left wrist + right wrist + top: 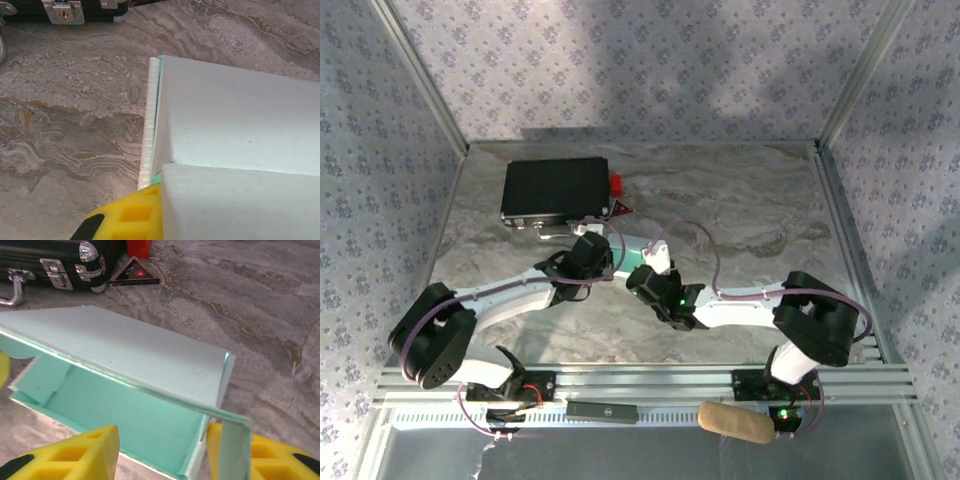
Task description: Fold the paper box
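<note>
pale blue card forms the paper box [657, 247], part-folded, at the centre of the table [760, 210] between both grippers. in the right wrist view its top panel lies tilted over an open mint-coloured interior, and one narrow flap stands upright at the near right corner. left gripper [610, 256]: clamped on a card panel, one yellow finger [125, 216] visible against the panel edge. right gripper [162, 460]: released, jaws apart, straddling the box's open near edge. both arms fold inward from their bases, wrists low and near each other. black case [555, 190] lies just beyond the box, far left. bare marbled surface extends right and far right.
</note>
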